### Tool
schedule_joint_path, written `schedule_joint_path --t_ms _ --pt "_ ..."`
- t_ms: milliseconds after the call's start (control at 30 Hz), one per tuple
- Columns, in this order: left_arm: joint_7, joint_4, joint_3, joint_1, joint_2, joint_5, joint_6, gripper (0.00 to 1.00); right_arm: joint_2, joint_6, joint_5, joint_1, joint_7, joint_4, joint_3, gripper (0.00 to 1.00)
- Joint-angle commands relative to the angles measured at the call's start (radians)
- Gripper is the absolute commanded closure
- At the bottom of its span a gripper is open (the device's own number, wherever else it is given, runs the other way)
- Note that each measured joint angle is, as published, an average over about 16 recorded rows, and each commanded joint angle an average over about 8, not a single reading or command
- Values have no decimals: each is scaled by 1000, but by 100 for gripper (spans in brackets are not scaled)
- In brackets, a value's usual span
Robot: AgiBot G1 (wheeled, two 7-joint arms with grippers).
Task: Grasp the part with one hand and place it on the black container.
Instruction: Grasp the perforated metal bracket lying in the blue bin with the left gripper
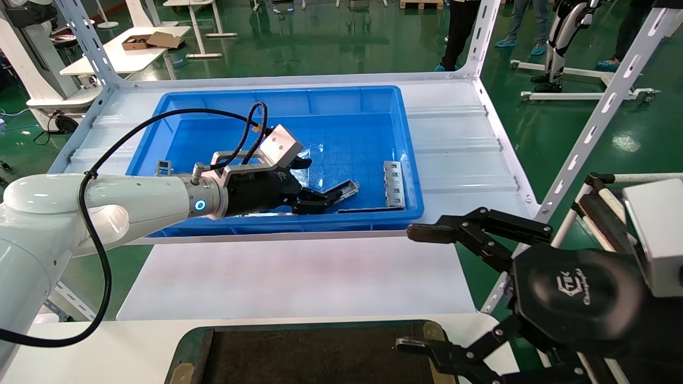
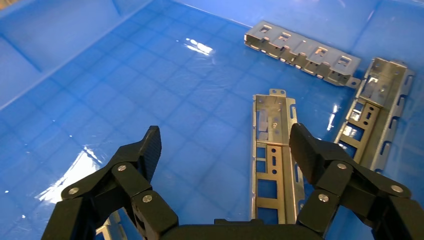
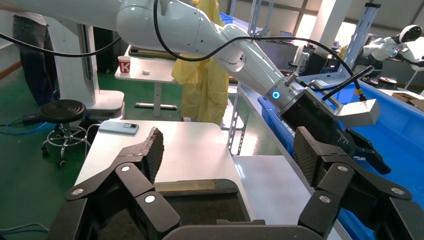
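The left gripper (image 2: pixel 225 145) reaches into the deep bright-blue plastic bin (image 1: pixel 341 101), jaws spread wide and empty. Between and just below its fingers (image 2: pixel 150 147) lies a long grey metal channel strip with slots (image 2: pixel 272 150) on the bin floor, untouched. Beside it rests a wider ladder-like grey bar with square cut-outs (image 2: pixel 372 115), and farther off a silvery plate with rectangular tabs (image 2: pixel 302 52). The right gripper (image 1: pixel 421 288) hovers with open, empty jaws above the right end of the shallow black tray with a dark green rim (image 1: pixel 309 354) on the white tabletop (image 1: pixel 299 277).
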Motion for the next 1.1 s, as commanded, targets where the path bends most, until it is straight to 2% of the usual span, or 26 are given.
schedule_joint_path --t_ms 33,1100 --pt "0 1 1 1 0 0 4 100 0 0 0 0 0 0 0 100" --pt "-6 -9 4 10 5 -12 4 100 0 0 1 0 -1 0 -1 100"
